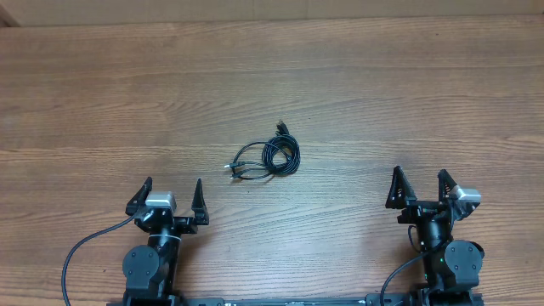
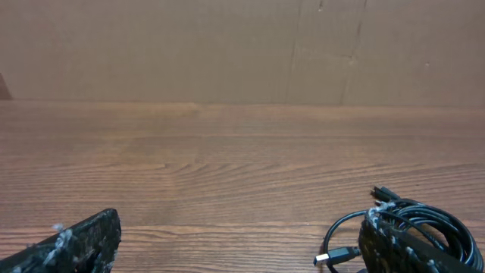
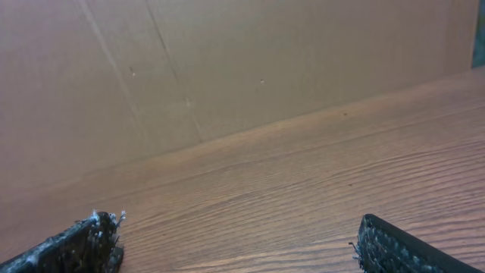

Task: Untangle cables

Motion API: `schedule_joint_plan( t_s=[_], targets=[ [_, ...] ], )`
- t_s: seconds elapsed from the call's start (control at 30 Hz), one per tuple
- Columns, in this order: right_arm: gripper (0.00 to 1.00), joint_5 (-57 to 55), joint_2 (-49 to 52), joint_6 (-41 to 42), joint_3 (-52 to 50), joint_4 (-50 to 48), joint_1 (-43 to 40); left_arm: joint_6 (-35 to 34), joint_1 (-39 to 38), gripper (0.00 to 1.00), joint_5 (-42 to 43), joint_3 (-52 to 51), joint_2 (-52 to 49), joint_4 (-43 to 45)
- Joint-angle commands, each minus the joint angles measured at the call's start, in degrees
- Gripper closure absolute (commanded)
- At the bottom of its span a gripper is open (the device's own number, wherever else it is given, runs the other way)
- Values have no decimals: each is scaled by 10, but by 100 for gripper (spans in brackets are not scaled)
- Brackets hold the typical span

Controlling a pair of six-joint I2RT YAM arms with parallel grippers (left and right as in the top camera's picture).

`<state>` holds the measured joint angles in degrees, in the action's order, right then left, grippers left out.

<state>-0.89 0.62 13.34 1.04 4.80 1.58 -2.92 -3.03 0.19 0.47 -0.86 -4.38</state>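
I count one coiled bundle of thin black cables on the wood-grain desk. It lies ahead of both pairs of jaws and between them, nearer the left pair (how many cords are in it I cannot tell). At least three plug ends stick out, among them one silver-tipped plug. The left jaws and right jaws both stand wide apart, holding nothing.
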Motion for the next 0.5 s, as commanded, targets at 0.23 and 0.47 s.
schedule_joint_plan(
  t_s=[0.23,0.47],
  targets=[
    [0,-4,-4,2,-6,-1,3,8,-43,0,-2,-2,6,-1],
    [0,-4,-4,2,-6,-1,3,8,-43,0,-2,-2,6,-1]
  ],
)
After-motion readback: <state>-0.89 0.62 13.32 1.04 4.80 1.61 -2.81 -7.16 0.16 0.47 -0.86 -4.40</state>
